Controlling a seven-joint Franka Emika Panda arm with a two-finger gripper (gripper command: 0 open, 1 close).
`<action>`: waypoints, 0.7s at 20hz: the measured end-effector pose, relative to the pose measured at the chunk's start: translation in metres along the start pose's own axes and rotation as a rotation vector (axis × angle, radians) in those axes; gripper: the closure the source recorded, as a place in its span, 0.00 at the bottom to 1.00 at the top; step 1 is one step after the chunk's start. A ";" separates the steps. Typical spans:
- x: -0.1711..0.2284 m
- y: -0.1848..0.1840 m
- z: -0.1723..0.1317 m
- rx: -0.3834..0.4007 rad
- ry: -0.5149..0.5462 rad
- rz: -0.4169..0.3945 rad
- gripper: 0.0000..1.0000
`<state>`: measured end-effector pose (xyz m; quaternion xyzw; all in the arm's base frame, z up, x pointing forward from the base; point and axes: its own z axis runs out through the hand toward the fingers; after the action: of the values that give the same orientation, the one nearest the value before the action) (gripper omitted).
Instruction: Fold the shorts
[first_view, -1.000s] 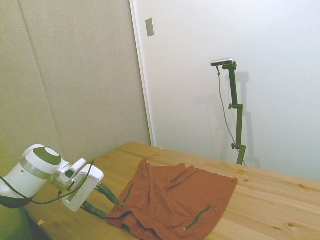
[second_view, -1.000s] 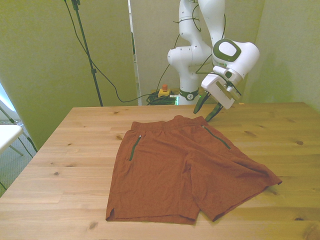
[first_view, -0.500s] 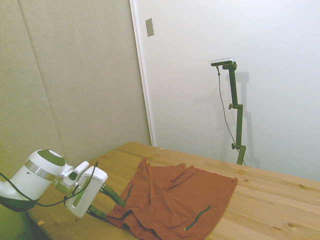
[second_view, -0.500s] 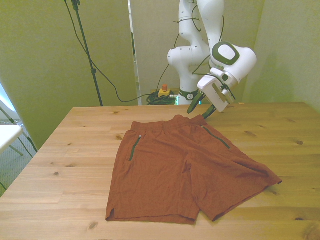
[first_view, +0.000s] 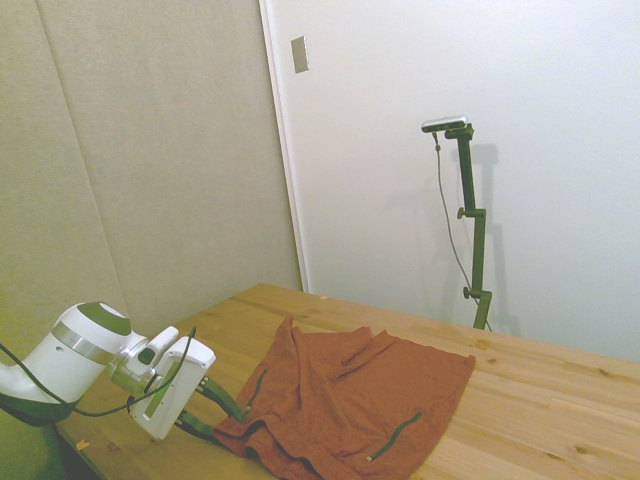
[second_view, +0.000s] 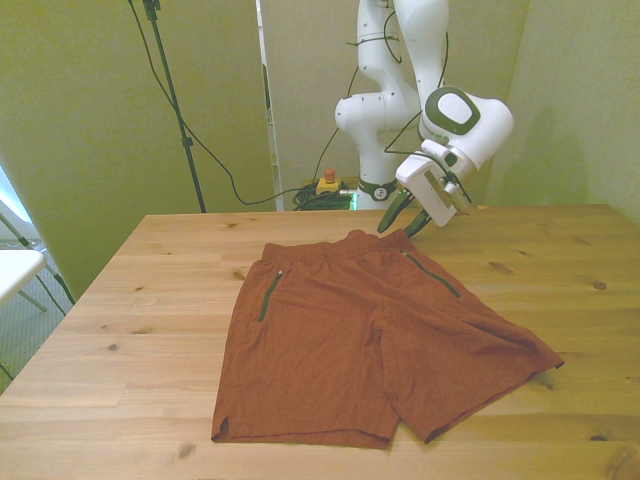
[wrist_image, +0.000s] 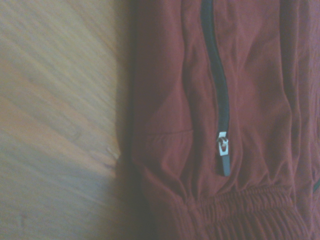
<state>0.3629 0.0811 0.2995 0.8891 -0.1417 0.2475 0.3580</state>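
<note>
Shorts (second_view: 370, 340) lie flat on worktop (second_view: 150, 300), waistband toward the robot. Tool (second_view: 402, 224) angled down over waistband corner at the front view's right, fingers apart, likely to pinch it.

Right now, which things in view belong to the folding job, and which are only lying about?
For the job:
- the shorts, spread flat
- the gripper, jaws open at the waistband

Only around:
- the table
- red button device behind the table
</note>
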 end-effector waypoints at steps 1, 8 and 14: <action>-0.001 -0.001 0.000 0.000 -0.001 -0.001 1.00; -0.004 -0.007 -0.001 0.015 -0.001 -0.005 1.00; -0.004 -0.009 -0.006 0.025 0.005 -0.005 1.00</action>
<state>0.3610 0.0914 0.2956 0.8932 -0.1354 0.2508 0.3478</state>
